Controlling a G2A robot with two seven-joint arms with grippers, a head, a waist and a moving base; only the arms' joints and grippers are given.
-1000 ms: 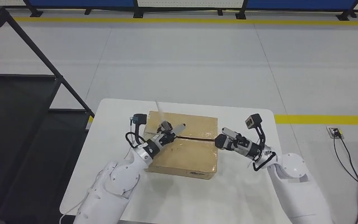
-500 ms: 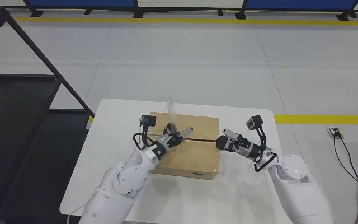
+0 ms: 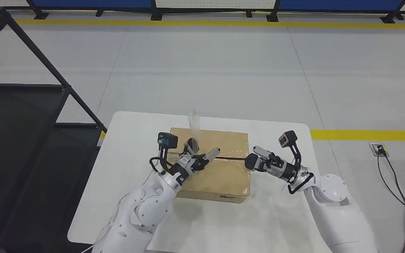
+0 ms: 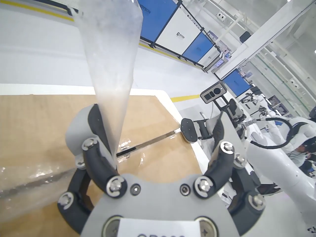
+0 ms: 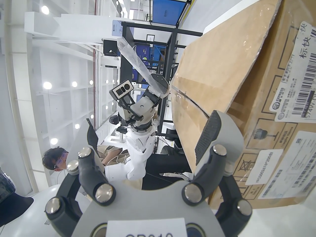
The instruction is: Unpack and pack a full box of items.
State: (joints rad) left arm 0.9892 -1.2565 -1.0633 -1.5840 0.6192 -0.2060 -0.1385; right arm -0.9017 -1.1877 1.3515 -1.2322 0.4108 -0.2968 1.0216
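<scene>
1. One clear tape strip (image 4: 111, 50), judged light, limp and sticky, is seen clinging to one pad of the left gripper (image 3: 201, 152). The jaws are spread wide, and the strip rises toward 12 o'clock.
2. The cardboard box (image 3: 218, 177) is set mid-table (image 3: 126, 190) with its flaps closed. It is judged stiff, heavy if full, and best gripped at both ends.
3. The right gripper (image 3: 252, 158) is held wide and empty at the box's 3 o'clock end.

A white table (image 3: 278, 209) stood on the pale floor. Beside it rose a black metal frame (image 3: 39, 52). A yellow floor line (image 3: 357, 135) ran toward a floor socket (image 3: 377, 149) and its black cable (image 3: 387, 177). Blue panels (image 3: 335, 5) lined the far edge.
</scene>
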